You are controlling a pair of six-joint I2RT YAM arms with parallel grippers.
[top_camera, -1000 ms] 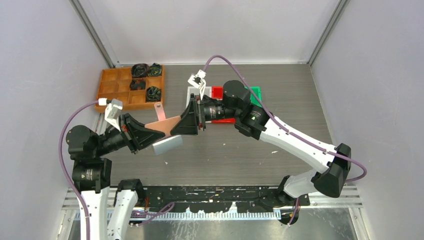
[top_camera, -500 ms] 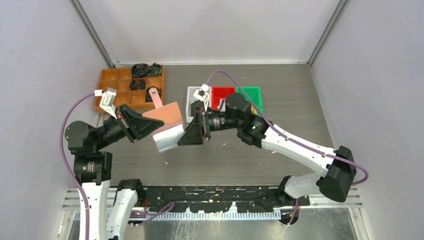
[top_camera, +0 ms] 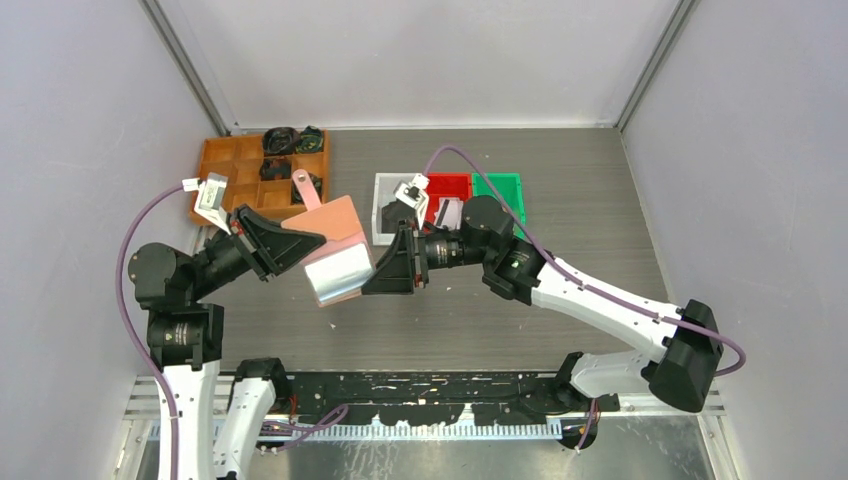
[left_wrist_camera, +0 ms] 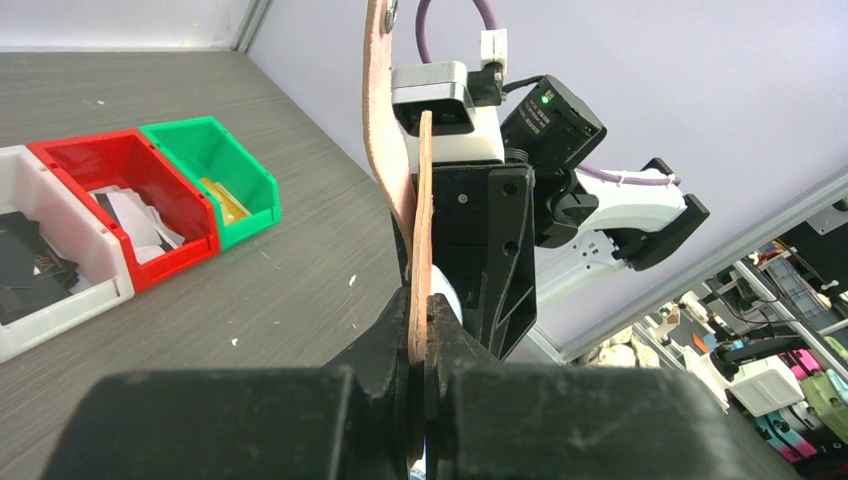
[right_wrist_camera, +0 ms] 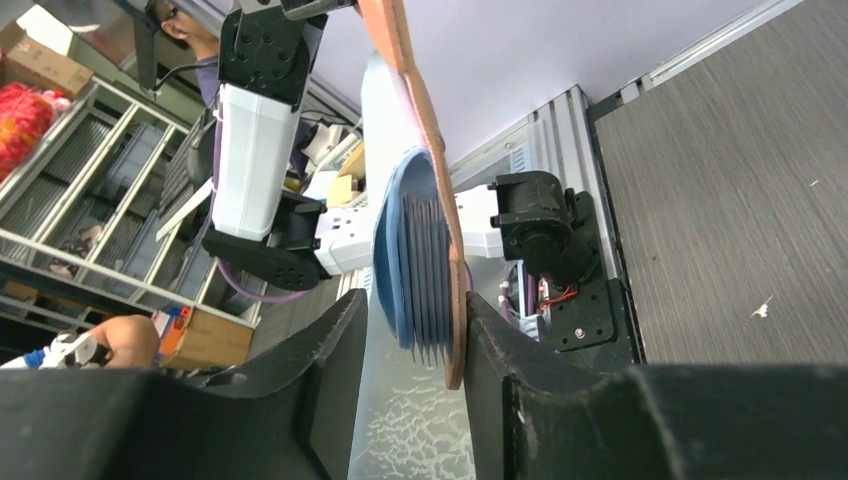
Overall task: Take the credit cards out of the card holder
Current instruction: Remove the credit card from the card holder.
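The card holder [top_camera: 337,250], tan leather over a silver body, hangs in the air above the table's left middle. My left gripper [left_wrist_camera: 420,322] is shut on its leather edge [left_wrist_camera: 424,200], and the strap [left_wrist_camera: 380,100] stands up beside it. A fan of blue-grey card sleeves shows edge-on at the holder's lower end. My right gripper [right_wrist_camera: 415,350] stands open around that end: one jaw lies against the leather back [right_wrist_camera: 440,150], the other is apart from the sleeves. From above, the right gripper [top_camera: 378,272] meets the holder from the right.
White [top_camera: 383,232], red [top_camera: 447,181] and green [top_camera: 500,186] bins sit side by side behind the grippers, with cards and paper in them. A wooden compartment tray [top_camera: 232,178] with dark items stands at the back left. Grey walls close in both sides.
The left gripper lifted the holder up and back toward the tray. The right gripper swung nearer and lower, from beside the flap to around the card end.
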